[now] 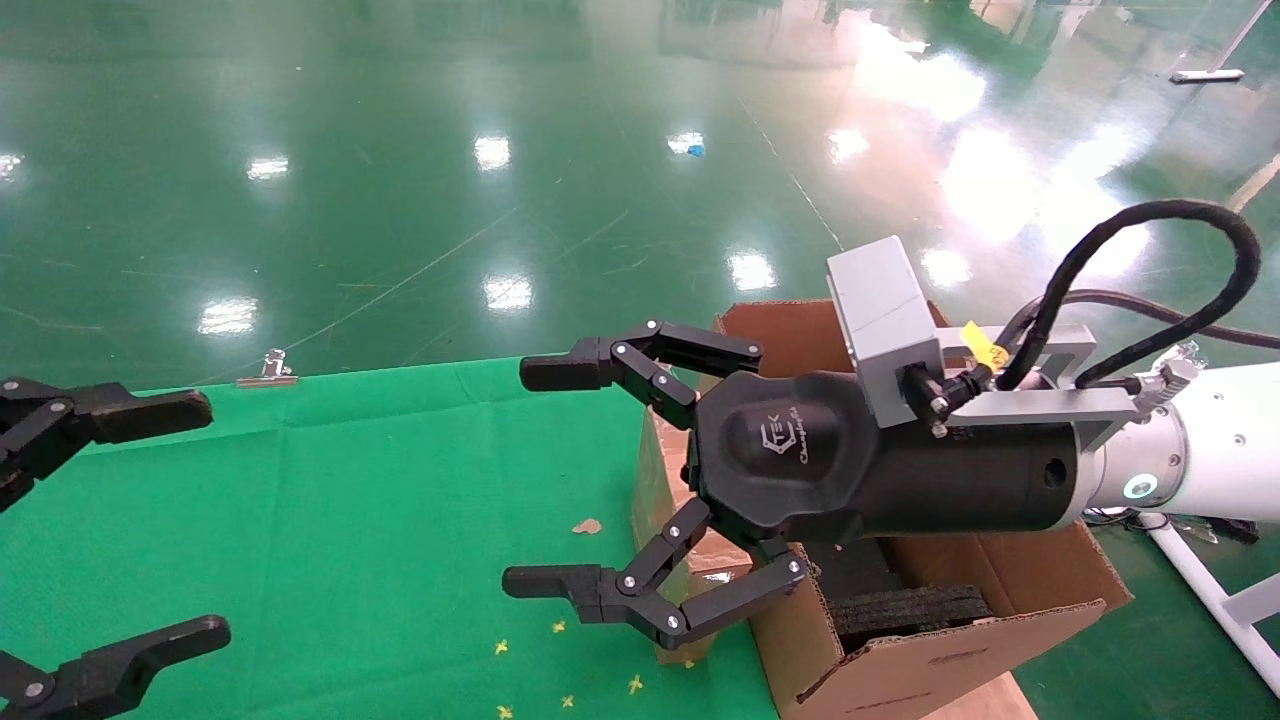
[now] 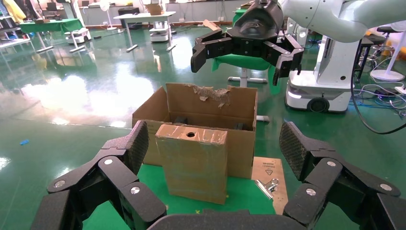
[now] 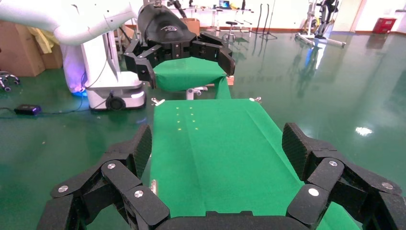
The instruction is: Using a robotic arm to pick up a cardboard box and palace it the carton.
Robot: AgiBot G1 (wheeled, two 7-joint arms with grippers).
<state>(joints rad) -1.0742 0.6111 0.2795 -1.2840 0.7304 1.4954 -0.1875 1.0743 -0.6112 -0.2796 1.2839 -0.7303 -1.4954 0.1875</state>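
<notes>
The cardboard box [image 2: 194,163] stands upright on the green cloth, its narrow holed face on top, right in front of the carton [image 2: 210,103]. In the head view the box [image 1: 650,490] is mostly hidden behind my right gripper [image 1: 540,476]. That gripper, on the white robotic arm [image 1: 1230,440], hovers open and empty above the box and the carton's [image 1: 950,660] near wall. It also shows in the left wrist view [image 2: 239,67] and in its own view [image 3: 218,143]. My left gripper [image 1: 197,520] is open and empty at the table's far left, facing the box [image 2: 215,143].
Black foam blocks [image 1: 910,605] lie inside the carton. A metal binder clip [image 2: 265,184] sits on a flat cardboard piece by the carton. Another clip [image 1: 268,370] holds the cloth's far edge. A small scrap [image 1: 587,526] lies on the green cloth [image 1: 350,500]. A white stand leg [image 1: 1210,590] is at right.
</notes>
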